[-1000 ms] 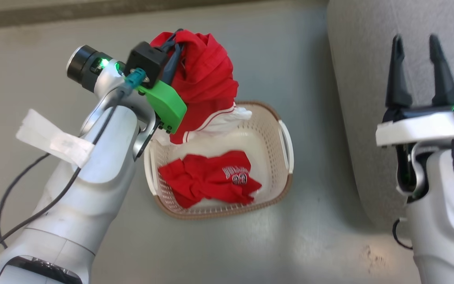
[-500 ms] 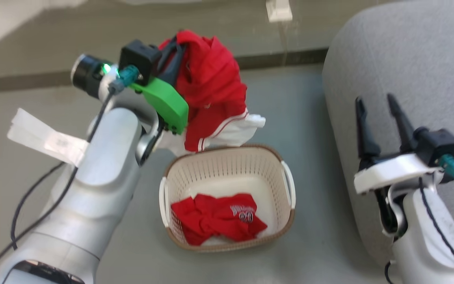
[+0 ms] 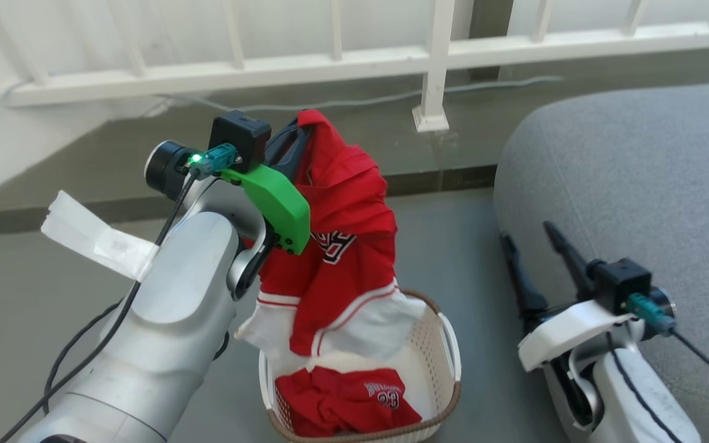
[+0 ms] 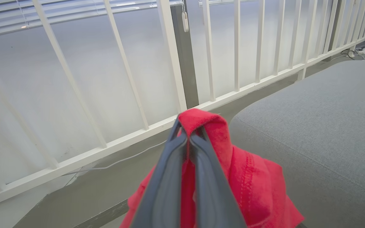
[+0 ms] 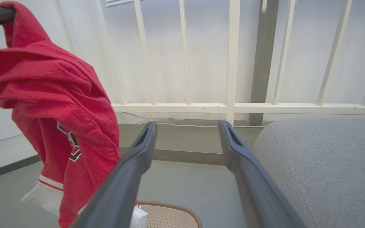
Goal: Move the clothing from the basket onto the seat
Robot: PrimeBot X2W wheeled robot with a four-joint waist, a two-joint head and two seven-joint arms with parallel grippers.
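Red soft jersey (image 3: 345, 203) droops from clamped left gripper (image 4: 187, 128).

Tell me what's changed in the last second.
The camera tilted up, so the whole view shifted. The left gripper lifted the red garment higher, and more of it hangs free over the basket. Unchanged: left gripper shut on it, right gripper open and empty beside the seat, second garment in the basket.

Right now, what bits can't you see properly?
- Head view: the hanging garment hides the far-left rim of the basket.
- Head view: the lettering on the lower garment is too small to read fully.
- Left wrist view: the left gripper hides the pinched fabric.
- Right wrist view: the bottom edge cuts off most of the basket.
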